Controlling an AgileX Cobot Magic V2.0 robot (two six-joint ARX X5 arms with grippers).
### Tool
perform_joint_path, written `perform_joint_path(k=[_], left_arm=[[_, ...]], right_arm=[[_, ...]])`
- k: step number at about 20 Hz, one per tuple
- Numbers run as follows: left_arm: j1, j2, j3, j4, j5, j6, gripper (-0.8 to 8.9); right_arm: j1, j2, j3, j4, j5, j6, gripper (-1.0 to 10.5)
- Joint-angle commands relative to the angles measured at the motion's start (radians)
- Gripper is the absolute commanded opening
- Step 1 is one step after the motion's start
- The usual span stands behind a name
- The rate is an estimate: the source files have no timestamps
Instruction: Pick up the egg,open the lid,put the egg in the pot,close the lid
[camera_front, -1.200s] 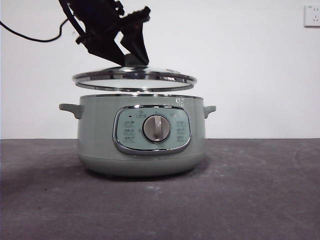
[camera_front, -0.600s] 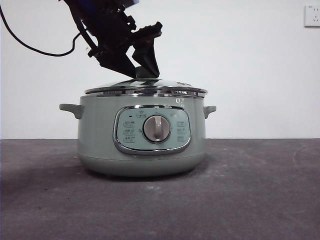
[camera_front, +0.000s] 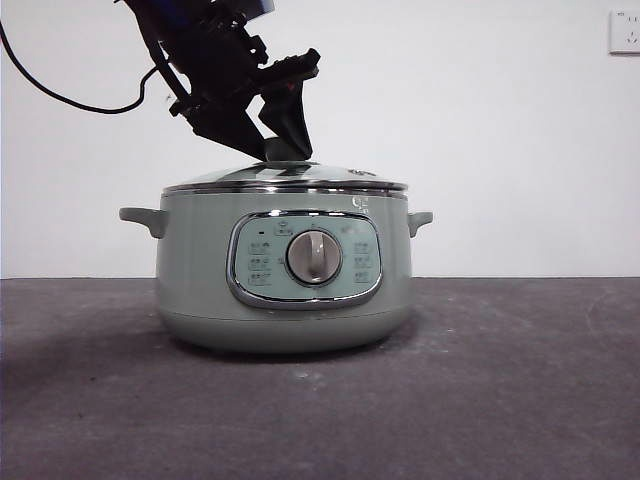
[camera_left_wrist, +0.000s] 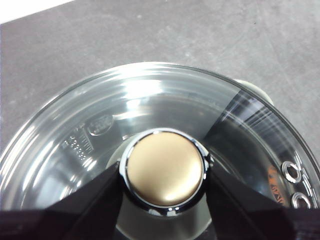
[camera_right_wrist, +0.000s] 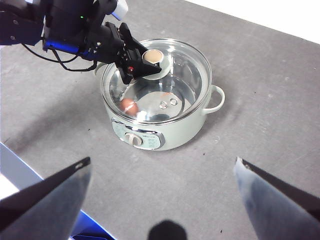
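The pale green pot (camera_front: 195, 270) stands mid-table with its dial facing the front camera. The glass lid (camera_front: 225, 179) rests level on the pot's rim. My left gripper (camera_front: 284, 150) comes down from the upper left and is shut on the lid's knob (camera_left_wrist: 164, 167), one jaw pressed to each side. In the right wrist view the reddish-brown egg (camera_right_wrist: 129, 106) shows through the lid (camera_right_wrist: 187, 82), lying inside the pot (camera_right_wrist: 172, 134). My right gripper (camera_right_wrist: 162, 162) hangs high above the table, open and holding nothing.
A black cable (camera_front: 60, 97) trails from the left arm toward the upper left. A wall socket (camera_front: 625, 32) sits at the top right. A white and blue edge (camera_right_wrist: 17, 172) borders the dark grey table (camera_front: 500, 380) near the right arm.
The left gripper has lowered the lid from a little above the pot and shifted it right, so it now sits on the rim.
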Motion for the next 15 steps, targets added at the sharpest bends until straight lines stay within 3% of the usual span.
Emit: perform_joint_path(k=[1,5,6,9,10,15], left_arm=[[0.006,0.014,0.000,0.005,-0.006,0.016,-0.08],[0.006,0.014,0.000,-0.018,-0.005,0.014,0.04],[0.006,0.014,0.000,-0.025,-0.005,0.011,0.62],[0.006,0.013,0.000,-0.032,-0.003,0.011,5.37],[0.006,0.013,0.000,-0.034,-0.003,0.011,5.76],[0.006,-0.021,0.000,-0.075,-0.003,0.011,5.75]], right_arm=[[0.002,-0.003,0.000,0.003,0.002,0.009,4.7],[0.002,-0.002,0.000,0.003,0.002,0.010,4.7],[0.002,-0.002,0.000,0.002,0.002,0.010,4.7],[0.002,0.000,0.000,-0.004,0.001,0.009,4.7],[0.002,0.000,0.000,-0.013,0.001,0.010,4.7],[0.002,0.000,0.000,-0.063,-0.003,0.010,4.7]])
